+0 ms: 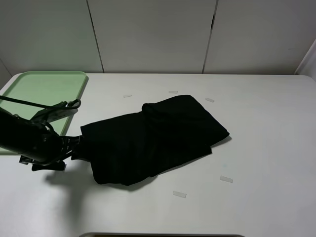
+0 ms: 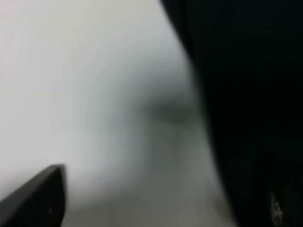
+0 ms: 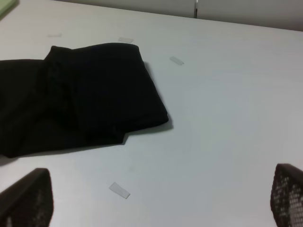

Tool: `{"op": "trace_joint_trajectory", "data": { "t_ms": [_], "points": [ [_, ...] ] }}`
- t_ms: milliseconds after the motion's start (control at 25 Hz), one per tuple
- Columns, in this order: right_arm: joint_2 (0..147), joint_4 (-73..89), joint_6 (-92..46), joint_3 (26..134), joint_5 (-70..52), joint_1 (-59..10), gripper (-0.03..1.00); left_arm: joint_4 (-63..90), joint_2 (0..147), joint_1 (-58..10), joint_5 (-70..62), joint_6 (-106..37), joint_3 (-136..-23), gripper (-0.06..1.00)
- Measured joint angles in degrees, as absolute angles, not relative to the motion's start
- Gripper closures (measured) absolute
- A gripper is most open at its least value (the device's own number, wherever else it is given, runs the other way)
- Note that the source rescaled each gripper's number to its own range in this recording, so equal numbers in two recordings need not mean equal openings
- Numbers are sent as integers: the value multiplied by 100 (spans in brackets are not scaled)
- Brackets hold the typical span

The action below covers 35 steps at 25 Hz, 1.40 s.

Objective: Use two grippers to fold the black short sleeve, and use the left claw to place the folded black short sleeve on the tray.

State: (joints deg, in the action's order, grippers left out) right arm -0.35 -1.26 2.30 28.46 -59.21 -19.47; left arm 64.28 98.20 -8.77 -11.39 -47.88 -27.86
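Observation:
The black short sleeve [image 1: 153, 138] lies folded into a rough rectangle in the middle of the white table, running from front left to back right. My left gripper [image 1: 74, 145] is low at the cloth's left edge, its jaws wide. In the blurred left wrist view one finger [image 2: 38, 196] shows apart from the black cloth [image 2: 251, 94]; the other finger is hidden. The right wrist view shows the short sleeve [image 3: 90, 90] ahead and my right gripper [image 3: 161, 189] open over bare table, holding nothing. The pale green tray [image 1: 44, 86] sits at the back left, behind the left arm.
Small white tape strips [image 1: 179, 194] [image 1: 226, 178] lie on the table around the cloth. A white panelled wall closes the back. A dark grey edge [image 1: 163, 235] shows at the front of the table.

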Motion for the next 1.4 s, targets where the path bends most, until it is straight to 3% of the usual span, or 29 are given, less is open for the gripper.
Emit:
{"op": "trace_joint_trajectory", "data": {
  "t_ms": [680, 800, 920, 960, 1080, 1400],
  "points": [
    [-35, -151, 230, 2846, -5921, -1947, -3, 7026, 10650, -1716, -1403, -4865, -3923, 18],
    [-35, -144, 230, 2846, -5921, -1947, -3, 7025, 10709, -1752, -1343, -4953, -3930, 38],
    [-35, -143, 230, 2846, -5921, -1947, -3, 7019, 10742, -1758, -1264, -4978, -3930, 77],
    [-35, -138, 230, 2846, -5921, -1947, -3, 7019, 10742, -1758, -1241, -4994, -3930, 85],
    [-35, -125, 230, 2846, -5921, -1947, -3, 7019, 10742, -1770, -1102, -5019, -3930, 93],
    [-35, -119, 230, 2846, -5921, -1947, -3, 6538, 10742, -1740, -1122, -5025, -4133, 93]
  ]
}}
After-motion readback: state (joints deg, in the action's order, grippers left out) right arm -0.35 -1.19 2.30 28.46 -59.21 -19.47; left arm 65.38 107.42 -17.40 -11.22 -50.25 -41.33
